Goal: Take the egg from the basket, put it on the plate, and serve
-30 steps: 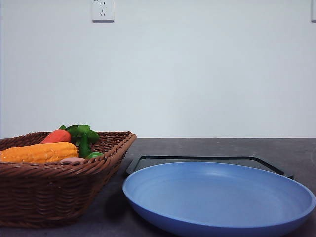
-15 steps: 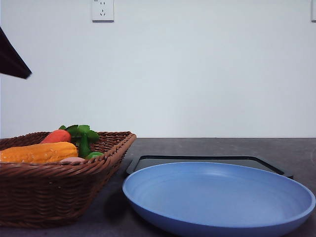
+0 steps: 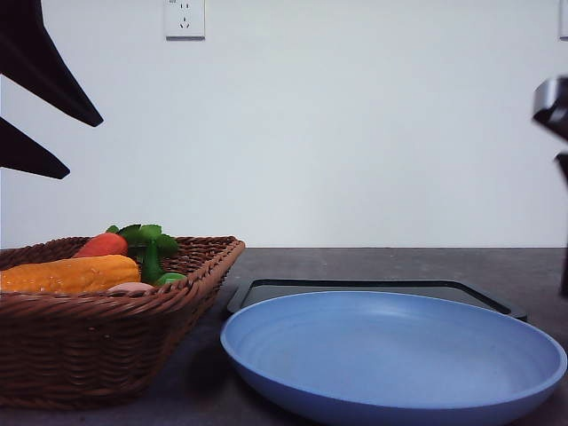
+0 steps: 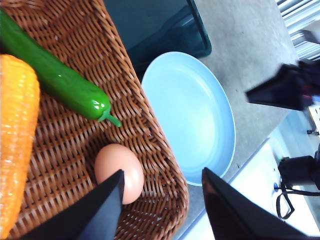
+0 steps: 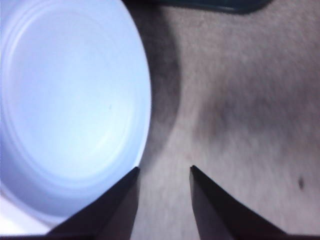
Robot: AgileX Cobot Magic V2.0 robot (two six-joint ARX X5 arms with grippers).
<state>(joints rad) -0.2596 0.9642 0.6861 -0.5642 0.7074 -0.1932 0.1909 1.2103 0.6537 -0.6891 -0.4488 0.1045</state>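
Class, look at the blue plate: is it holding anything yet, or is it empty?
Empty. The plate shows a bare blue surface in the front view, and the egg lies inside the basket.

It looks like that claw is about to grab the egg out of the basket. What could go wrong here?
The egg sits tight in the basket corner, so a finger of the open left gripper might snag the wicker rim. Smooth and round, it could slip out. The green pepper and corn lie close and could get bumped.
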